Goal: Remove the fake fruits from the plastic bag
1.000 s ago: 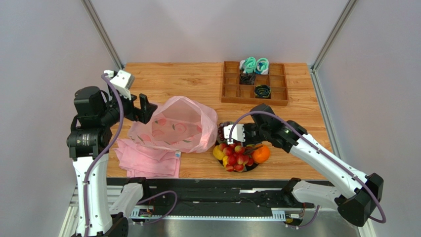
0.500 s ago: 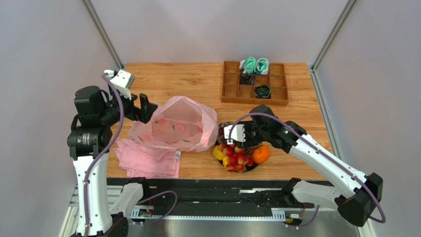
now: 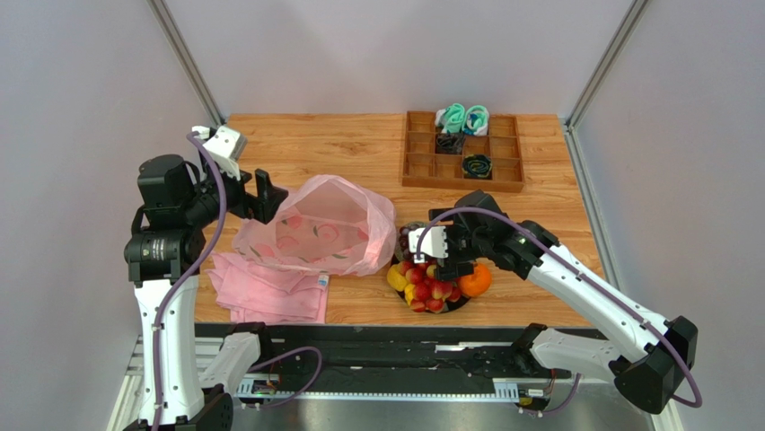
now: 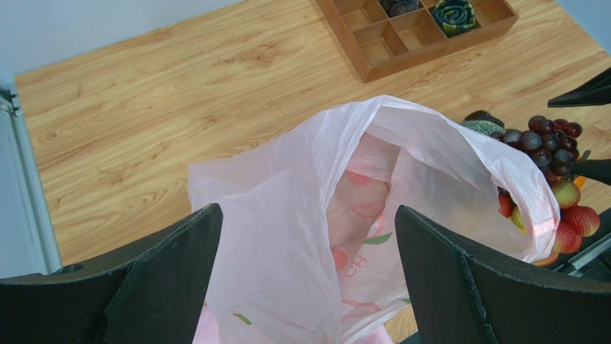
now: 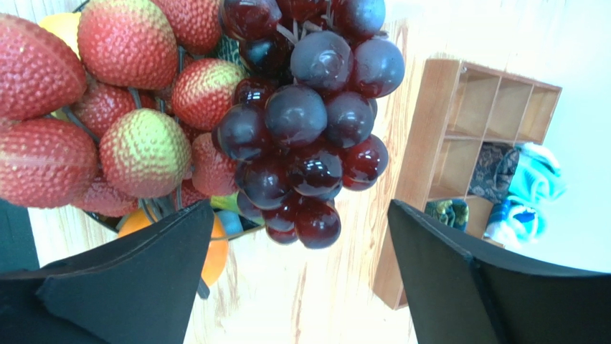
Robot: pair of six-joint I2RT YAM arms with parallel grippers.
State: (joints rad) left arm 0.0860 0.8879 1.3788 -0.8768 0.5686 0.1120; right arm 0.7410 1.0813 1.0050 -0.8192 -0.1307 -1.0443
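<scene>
The pink plastic bag (image 3: 328,229) lies crumpled left of centre, its mouth gaping toward the fruits (image 4: 344,215). Nothing shows inside it but its own prints. The fake fruits sit in a pile (image 3: 431,285) beside it: red berries (image 5: 107,107), dark purple grapes (image 5: 308,122), an orange (image 3: 474,281) and yellow pieces (image 3: 397,278). My right gripper (image 3: 449,255) hovers open just over the pile, the grapes lying free beyond its fingertips (image 5: 301,287). My left gripper (image 3: 267,196) is open above the bag's left end, holding nothing (image 4: 308,279).
A folded pink cloth (image 3: 269,287) lies under the bag's near-left side. A wooden compartment tray (image 3: 462,153) with teal and black items stands at the back right. Bare wood stretches behind the bag (image 4: 179,93).
My right gripper's jaws have gone from shut to wide open over the fruit pile. The left arm has barely shifted, and the bag lies as before.
</scene>
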